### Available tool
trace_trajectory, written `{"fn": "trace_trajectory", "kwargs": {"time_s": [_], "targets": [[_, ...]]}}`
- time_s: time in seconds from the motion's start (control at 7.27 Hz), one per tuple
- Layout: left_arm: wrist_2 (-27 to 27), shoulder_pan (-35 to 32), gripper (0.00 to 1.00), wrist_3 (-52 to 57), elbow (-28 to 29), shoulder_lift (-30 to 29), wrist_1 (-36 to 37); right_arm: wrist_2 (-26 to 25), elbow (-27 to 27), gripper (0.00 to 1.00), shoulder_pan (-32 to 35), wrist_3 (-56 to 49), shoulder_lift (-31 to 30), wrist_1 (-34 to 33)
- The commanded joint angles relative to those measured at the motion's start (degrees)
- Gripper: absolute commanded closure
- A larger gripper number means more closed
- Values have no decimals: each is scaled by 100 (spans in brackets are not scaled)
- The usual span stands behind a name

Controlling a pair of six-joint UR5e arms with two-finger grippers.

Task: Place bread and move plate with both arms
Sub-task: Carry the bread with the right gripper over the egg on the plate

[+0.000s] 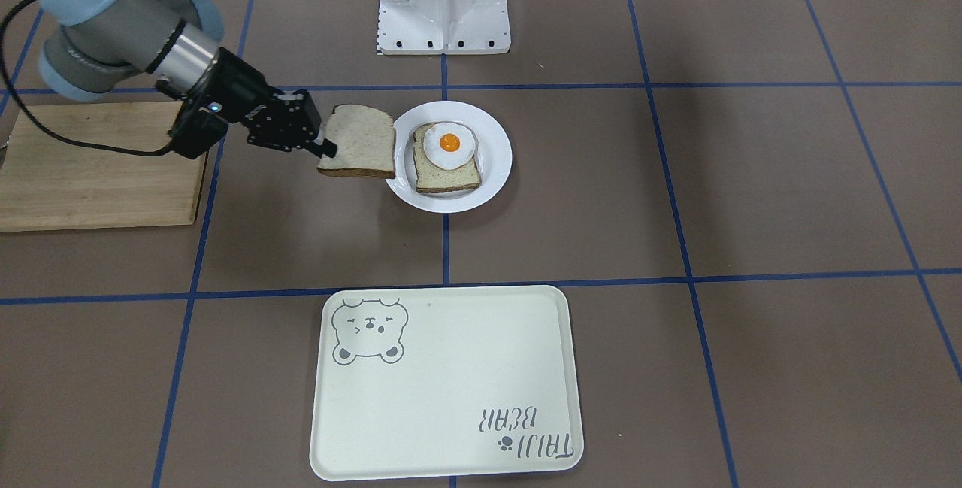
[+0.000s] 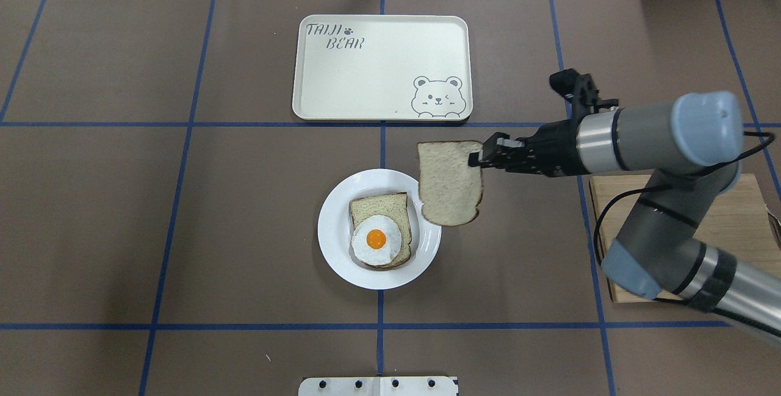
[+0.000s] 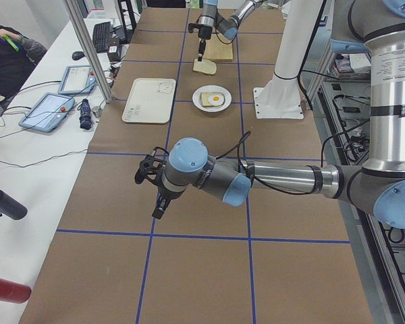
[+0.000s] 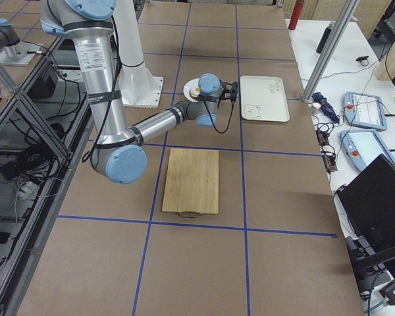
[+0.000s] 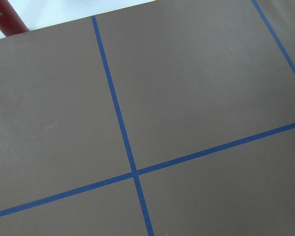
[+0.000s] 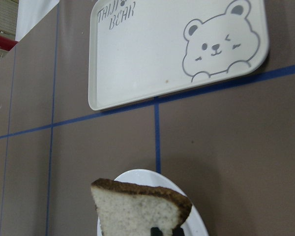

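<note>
Two fingers of my right gripper (image 2: 476, 158) are closed on one edge of the bread (image 2: 449, 185), pinching it near a corner so the slice juts out flat in the air ahead of them. In the overhead view its far edge overlaps the rim of the plate (image 2: 330, 234), but most of it is over bare table beside the plate, short of the egg-topped slice (image 2: 378, 242) lying there. Past the plate lies the tray (image 2: 366, 72), and the cutting board (image 1: 90, 172) sits beneath my right arm. My left gripper (image 3: 158, 206) hovers well apart over the table; it is open. I judge the narrow grip the main risk: the soft slice could sag, tear or slip loose. Letting go here would drop it half on the rim, and a crooked descent could nudge the egg off.
</note>
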Motion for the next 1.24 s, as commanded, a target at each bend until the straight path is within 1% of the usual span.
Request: {"fn": "trace_trajectory", "kwargs": {"time_s": [0.0,0.14,0.28,0.41,0.69,0.83,0.96,1.1], "targets": [[-1,0,1,-15,12,0,0,-1110,-169,100,-989,-255,388,-54],[-1,9,1,-15,12,0,9,-1175,-327,100,-1105,-465,433,-54],[-36,9,1,-15,21,0,0,-1463,-520,100,-1219,-554,546,-46],[-71,9,1,-24,30,0,9,-1518,-635,100,-1273,-729,565,-54],[-71,9,1,-15,39,0,9,-1745,-995,100,-1317,-827,801,-54],[-71,9,1,-15,39,0,0,-1773,-1049,100,-1317,-836,837,-63],[-88,9,1,-24,39,0,9,-1782,-1058,92,-1317,-845,846,-54],[-89,9,1,-76,39,0,0,-1799,-1058,25,-1308,-819,864,-63]]}}
